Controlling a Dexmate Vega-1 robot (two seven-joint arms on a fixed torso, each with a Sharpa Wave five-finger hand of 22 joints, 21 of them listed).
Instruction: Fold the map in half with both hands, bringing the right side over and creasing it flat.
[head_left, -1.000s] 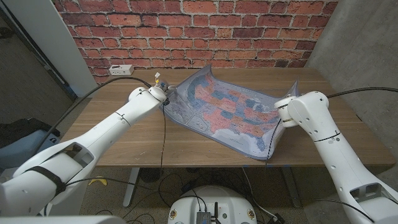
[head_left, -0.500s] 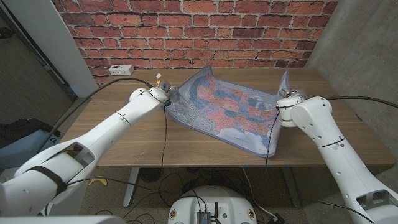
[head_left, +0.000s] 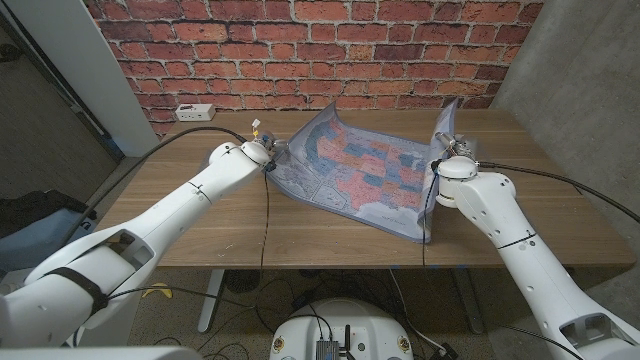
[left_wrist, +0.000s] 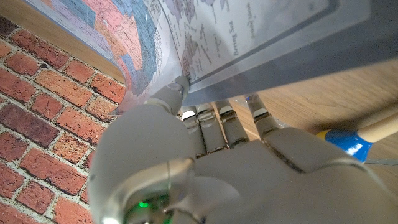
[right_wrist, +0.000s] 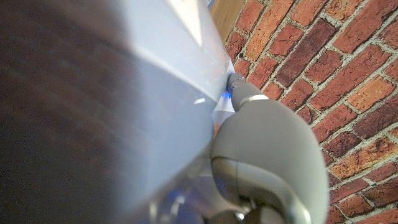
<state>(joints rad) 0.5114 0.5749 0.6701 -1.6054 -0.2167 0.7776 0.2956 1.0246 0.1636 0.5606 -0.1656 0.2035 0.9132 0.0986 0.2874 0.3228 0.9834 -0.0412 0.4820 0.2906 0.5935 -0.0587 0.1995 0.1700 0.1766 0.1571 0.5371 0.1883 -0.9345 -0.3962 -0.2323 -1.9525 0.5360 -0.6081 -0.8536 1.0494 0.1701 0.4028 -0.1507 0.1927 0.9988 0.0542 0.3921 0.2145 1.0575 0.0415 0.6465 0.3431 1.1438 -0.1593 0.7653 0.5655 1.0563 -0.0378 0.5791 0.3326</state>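
Observation:
A coloured map (head_left: 355, 165) of the United States lies across the middle of the wooden table (head_left: 200, 225). My left hand (head_left: 268, 155) holds its left edge, which curls up slightly. In the left wrist view the left hand (left_wrist: 205, 155) has its fingers (left_wrist: 224, 118) under the map (left_wrist: 249, 31) edge and a fingertip against it. My right hand (head_left: 447, 152) grips the map's right edge and holds it up off the table, so that side stands nearly upright. In the right wrist view the map's pale back (right_wrist: 93, 93) is blurred and close beside the right hand (right_wrist: 267, 155).
A small white box sits at the table's back left, by the brick wall (head_left: 320, 40). Black cables run along both arms. A blue-tipped object (left_wrist: 345, 140) lies on the wood near my left hand. The table's near edge (head_left: 330, 266) runs just below the map.
My right hand has moved left and upward with the map's right edge, raising that side from a low curl to a steep flap. The left hand has stayed in place.

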